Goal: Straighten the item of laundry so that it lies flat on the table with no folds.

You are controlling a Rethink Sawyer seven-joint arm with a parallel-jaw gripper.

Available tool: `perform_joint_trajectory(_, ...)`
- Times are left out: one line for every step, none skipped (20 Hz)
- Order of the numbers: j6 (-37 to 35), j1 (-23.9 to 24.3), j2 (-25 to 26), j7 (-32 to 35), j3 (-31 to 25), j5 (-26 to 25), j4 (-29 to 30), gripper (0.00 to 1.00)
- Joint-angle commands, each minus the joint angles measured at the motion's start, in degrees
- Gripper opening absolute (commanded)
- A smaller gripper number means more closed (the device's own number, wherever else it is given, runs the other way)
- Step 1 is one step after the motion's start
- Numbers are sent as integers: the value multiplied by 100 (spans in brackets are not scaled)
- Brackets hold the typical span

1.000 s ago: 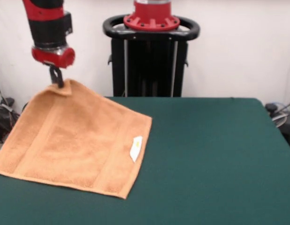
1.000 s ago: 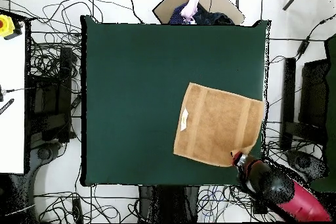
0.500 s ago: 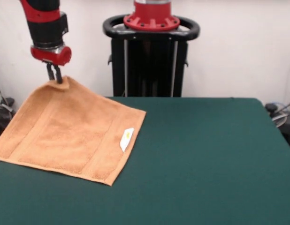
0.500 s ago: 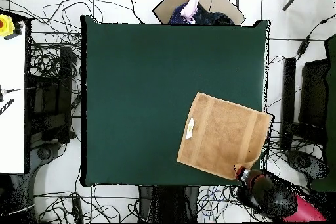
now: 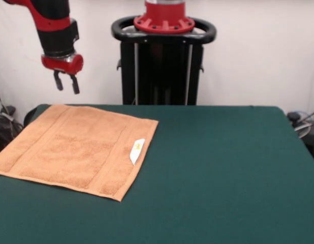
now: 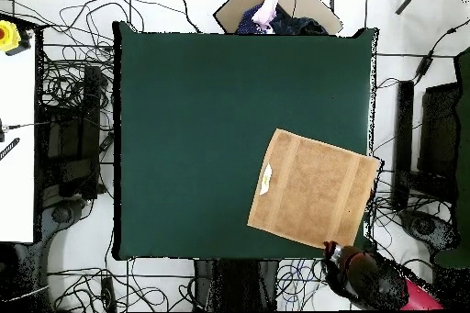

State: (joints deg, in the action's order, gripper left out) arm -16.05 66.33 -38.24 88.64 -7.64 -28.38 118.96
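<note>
Green counter (image 5: 228,173) fills most of the front view; the orange-tan towel (image 5: 78,147) lies spread flat at its 9 o'clock side, no visible folds, one corner reaching past the counter edge in the overhead view (image 6: 315,189). Red and black arm hangs at 11 o'clock, its fingers (image 5: 66,83) spread open, empty, above and clear of the towel's far corner. Small white tag (image 5: 137,150) sits on the towel edge toward the counter's middle.
</note>
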Motion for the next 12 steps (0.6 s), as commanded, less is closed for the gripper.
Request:
perform_joint_trajectory(210, -174, 443, 411, -315, -175, -28, 100)
perform_joint_trajectory(163, -180, 411, 381, -328, -170, -35, 100)
perform_joint_trajectory(166, -218, 404, 392, -316, -170, -46, 100)
perform_joint_trajectory(121, -212, 406, 368, -347, -148, -54, 100)
perform_joint_trajectory(113, -251, 392, 381, -337, -140, -75, 100)
perform_joint_trajectory(109, -277, 380, 408, -324, -119, -82, 100)
perform_joint_trajectory(143, -290, 324, 430, -338, -107, -58, 100)
perform_joint_trajectory(226, -312, 301, 484, -350, -88, -48, 100)
perform_joint_trajectory(347, -351, 252, 558, -345, -82, -23, 100)
perform_joint_trajectory(524, -419, 193, 672, -318, -77, 14, 100)
perform_joint_trajectory(763, -466, 121, 836, -281, -45, 105, 100)
perform_joint_trajectory(989, -577, 52, 1015, -206, 1, 164, 100)
